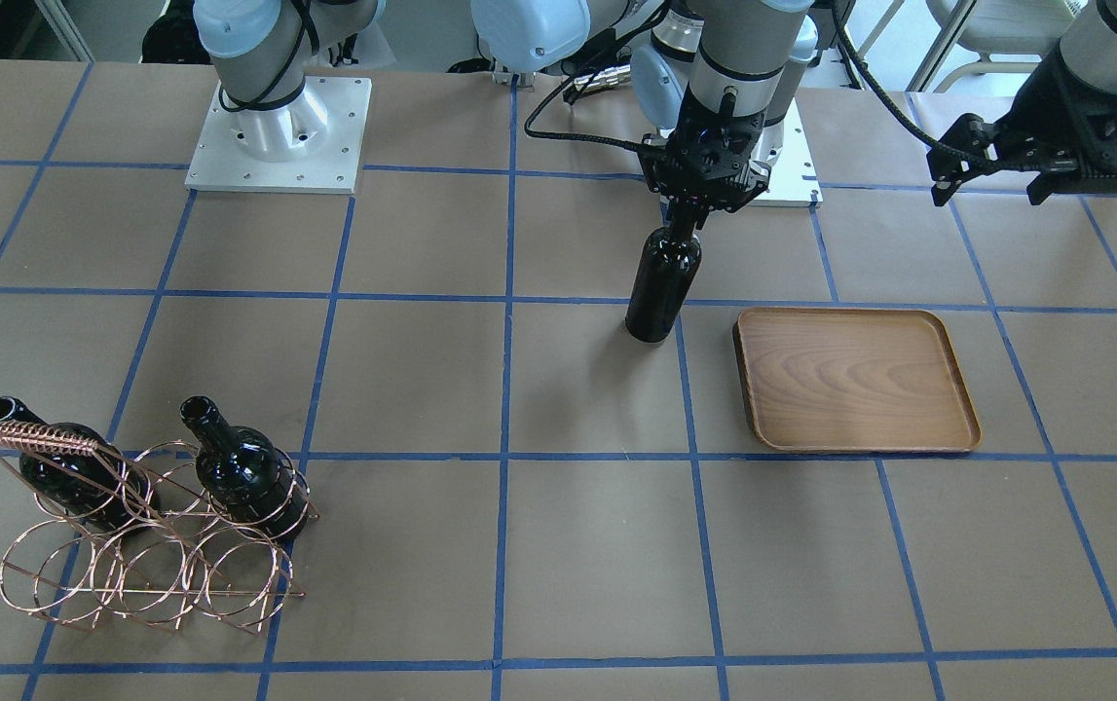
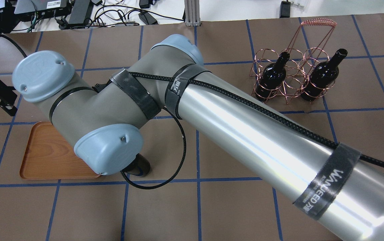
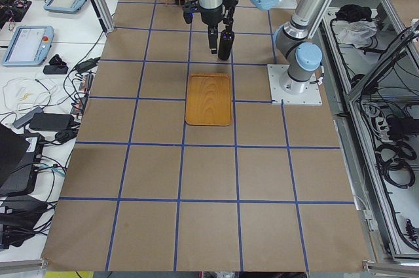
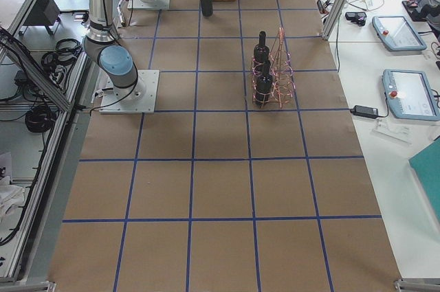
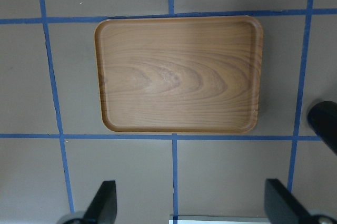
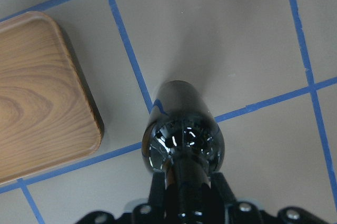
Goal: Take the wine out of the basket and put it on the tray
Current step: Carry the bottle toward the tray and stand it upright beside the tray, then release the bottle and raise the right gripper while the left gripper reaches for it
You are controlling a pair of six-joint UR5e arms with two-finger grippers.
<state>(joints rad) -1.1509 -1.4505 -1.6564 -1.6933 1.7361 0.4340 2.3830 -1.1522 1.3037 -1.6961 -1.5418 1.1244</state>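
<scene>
Plainly the right claw (image 1: 683, 216) is clenched on the neck of the wine (image 1: 660, 282) beneath it, glossy glass that I judge heavy, slippery and breakable

We read "WANUED" in white on the black fabric strap (image 2: 327, 185) around the silver right-arm tube (image 2: 262, 134); the second black strap's (image 2: 177, 88) small white characters remain illegible.

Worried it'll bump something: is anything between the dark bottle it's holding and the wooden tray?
Nothing visible. The glossy near-black glass wine bottle, gripped at its neck by the right hand, is just beside the flat brown wooden tray, with only bare table between. The tray is empty; the open left hand hangs higher up.
</scene>
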